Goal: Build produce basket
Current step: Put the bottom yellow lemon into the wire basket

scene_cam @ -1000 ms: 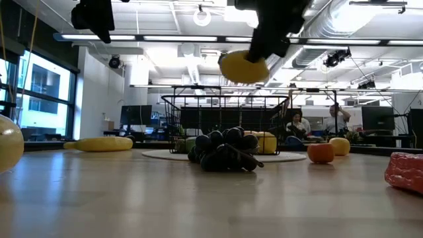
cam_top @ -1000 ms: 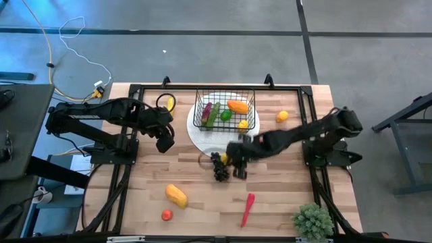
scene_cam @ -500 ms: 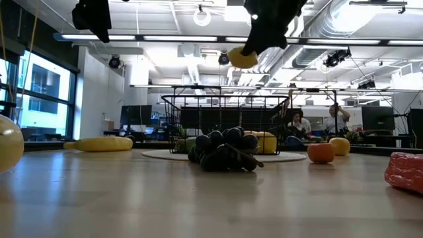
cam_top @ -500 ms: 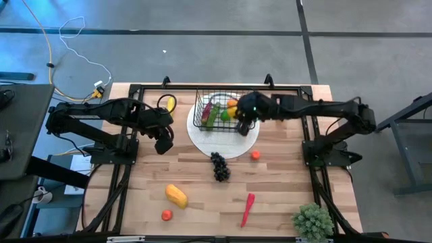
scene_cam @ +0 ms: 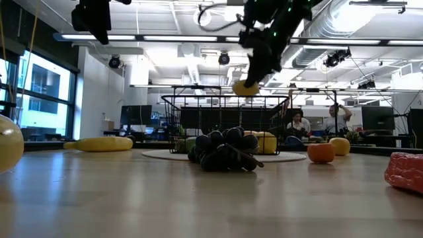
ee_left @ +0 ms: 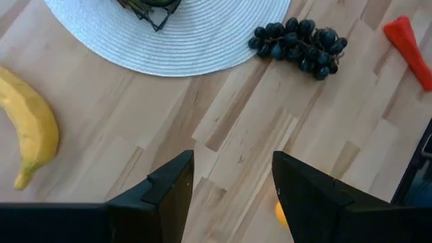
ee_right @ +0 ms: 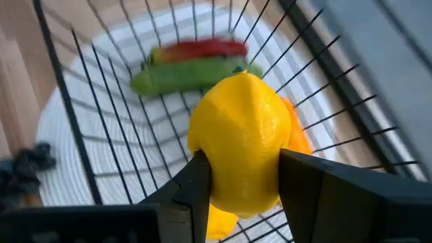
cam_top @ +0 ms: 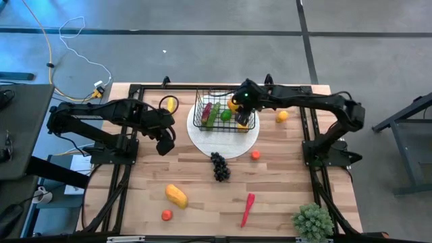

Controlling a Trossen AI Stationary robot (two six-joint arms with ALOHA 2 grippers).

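Yellow lemon [ee_right: 239,145] over the basket [cam_top: 223,111]
Right gripper [ee_right: 239,185] is clamped on it above the wire rim; left gripper [ee_left: 233,179] hangs with fingers apart over bare table [cam_top: 202,196].

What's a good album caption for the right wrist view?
The right gripper holds a lemon over the wire basket.

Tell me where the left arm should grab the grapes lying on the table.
Probably across the narrow middle of the grapes, coming straight down. The bunch lies flat and elongated on bare wood, off the white plate, with room on both long sides for the jaws.
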